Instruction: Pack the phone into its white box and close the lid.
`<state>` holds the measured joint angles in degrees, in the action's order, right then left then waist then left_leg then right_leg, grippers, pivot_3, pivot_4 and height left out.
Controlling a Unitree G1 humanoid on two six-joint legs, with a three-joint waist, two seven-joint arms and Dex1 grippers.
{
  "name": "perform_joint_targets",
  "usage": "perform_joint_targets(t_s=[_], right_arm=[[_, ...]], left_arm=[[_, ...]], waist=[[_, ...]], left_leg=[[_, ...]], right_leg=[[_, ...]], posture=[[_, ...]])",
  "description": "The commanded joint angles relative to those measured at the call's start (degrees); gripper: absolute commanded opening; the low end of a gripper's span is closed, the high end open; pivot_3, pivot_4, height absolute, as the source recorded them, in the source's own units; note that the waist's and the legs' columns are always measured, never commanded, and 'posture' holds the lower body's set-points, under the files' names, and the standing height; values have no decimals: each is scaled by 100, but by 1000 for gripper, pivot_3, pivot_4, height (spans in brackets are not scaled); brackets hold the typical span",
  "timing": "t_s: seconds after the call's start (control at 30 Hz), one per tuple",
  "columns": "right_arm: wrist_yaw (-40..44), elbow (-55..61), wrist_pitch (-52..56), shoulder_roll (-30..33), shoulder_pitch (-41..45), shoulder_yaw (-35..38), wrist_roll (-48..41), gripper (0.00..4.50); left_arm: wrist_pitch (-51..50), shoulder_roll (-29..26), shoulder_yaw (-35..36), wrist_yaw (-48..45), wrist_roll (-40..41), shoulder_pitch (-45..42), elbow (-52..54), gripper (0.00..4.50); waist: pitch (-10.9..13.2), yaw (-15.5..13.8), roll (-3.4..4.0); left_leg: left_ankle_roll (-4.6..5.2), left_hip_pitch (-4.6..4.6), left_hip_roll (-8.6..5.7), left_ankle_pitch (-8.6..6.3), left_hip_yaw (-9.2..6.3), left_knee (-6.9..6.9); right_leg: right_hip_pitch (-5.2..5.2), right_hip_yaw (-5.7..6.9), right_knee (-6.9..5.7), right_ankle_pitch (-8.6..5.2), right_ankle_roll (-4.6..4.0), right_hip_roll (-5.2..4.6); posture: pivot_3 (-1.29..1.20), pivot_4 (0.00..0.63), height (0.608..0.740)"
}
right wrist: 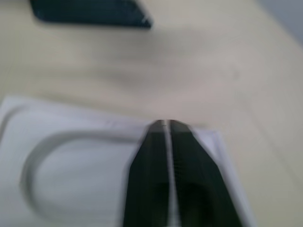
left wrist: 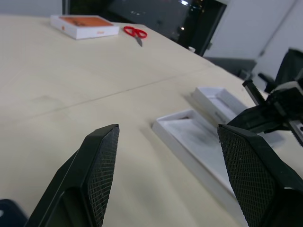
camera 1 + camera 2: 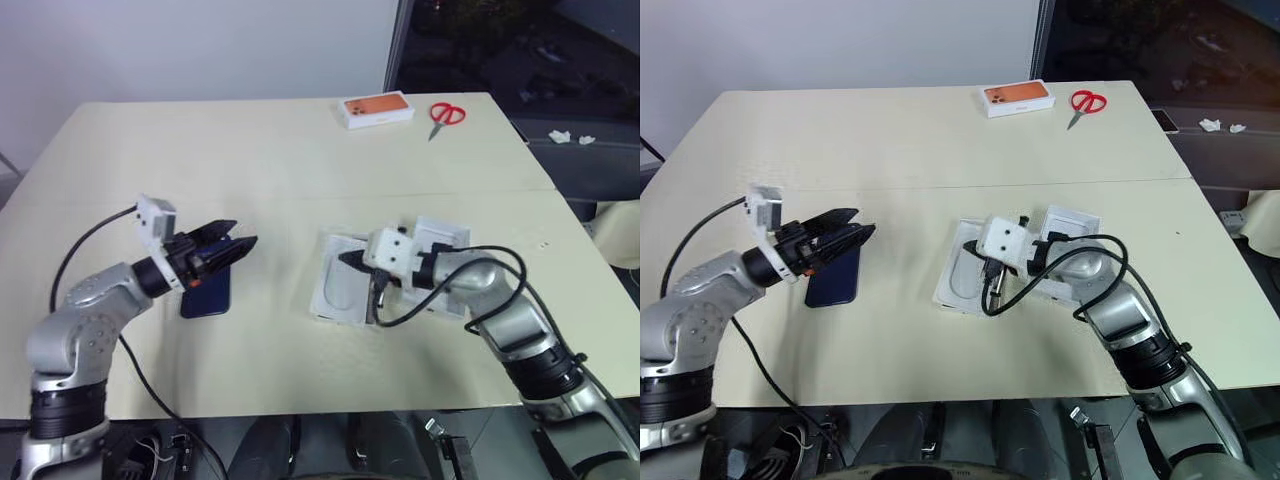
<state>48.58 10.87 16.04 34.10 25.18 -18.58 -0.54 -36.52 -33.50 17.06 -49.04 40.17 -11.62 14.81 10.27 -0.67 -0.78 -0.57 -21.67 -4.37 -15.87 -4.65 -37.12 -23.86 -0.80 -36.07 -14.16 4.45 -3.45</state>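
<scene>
1. Left eye view, far left: the left gripper hangs above the cream table, its two black fingers spread well apart with nothing between them. The left wrist view confirms the gap; only bare table top and part of an open white box show between the two fingers.

2. The phone lies flat on the table directly under and just behind the left gripper, dark blue, free of both grippers. Part of it is hidden by the left fingers.

3. Centre: an open white box with a rounded recess stands on the table, well to the right of the phone.

4. The right gripper sits over the open box, pointing toward the robot's left and slightly down. In the right wrist view its fingers are pressed together with only a hairline seam between them, tips over the box's edge. Whether anything thin is pinched in them, or whether the tips touch the box, cannot be told.

5. Just right of the open box, a shallow white tray lies partly hidden behind the right arm. Whether this is the lid cannot be told from these pictures.

6. Far edge of the table, right of centre: a white box with an orange top, and just beside it to the right a pair of red-handled scissors. Both lie well apart from the work area.
</scene>
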Motion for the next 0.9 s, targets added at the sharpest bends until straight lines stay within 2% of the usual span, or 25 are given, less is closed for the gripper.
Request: perform_joint_targets(t_s=[0.03,0.33,0.47,0.6,0.8,0.9], right_arm=[[33,-64,-216,190,82,-320,594,34],[-11,-842,-1108,415,331,-681,1595,34],[48,-1074,-1338,422,366,-571,1625,34],[126,-1009,-1181,233,281,-423,1353,34],[-67,-1041,-1192,33,275,-412,1447,34],[-33,-887,-1001,-186,348,-111,1006,34]], left_arm=[[177,-201,202,-349,219,64,111,3510],[445,-161,134,-234,170,125,178,3510],[535,-14,224,-6,279,-121,33,3510],[532,-50,179,-8,260,-119,1,3510],[408,-121,196,-71,364,-41,16,3510],[365,-212,134,-100,305,48,0,3510]], waist=[[-1,-4,-2],[-2,11,-2],[-4,-7,-6],[-4,6,-6],[-4,23,-6],[-4,39,-6]], left_leg=[[2,-8,0,-1,0,-1],[-6,-43,1,7,-1,-6],[-6,-43,3,7,-4,-10],[-10,-43,3,9,-3,-11],[-12,-43,5,11,-3,-10],[-12,-43,8,11,-3,-10]], right_leg=[[-8,0,-1,0,0,0],[-50,1,-10,11,-12,4],[-46,4,-10,11,-13,6],[-46,3,-10,13,-14,8],[-47,3,-12,14,-15,9],[-49,2,-13,14,-16,13]], posture=[[0,150,740],[0,150,740],[0,150,740],[0,150,740],[0,150,740],[0,150,740]])
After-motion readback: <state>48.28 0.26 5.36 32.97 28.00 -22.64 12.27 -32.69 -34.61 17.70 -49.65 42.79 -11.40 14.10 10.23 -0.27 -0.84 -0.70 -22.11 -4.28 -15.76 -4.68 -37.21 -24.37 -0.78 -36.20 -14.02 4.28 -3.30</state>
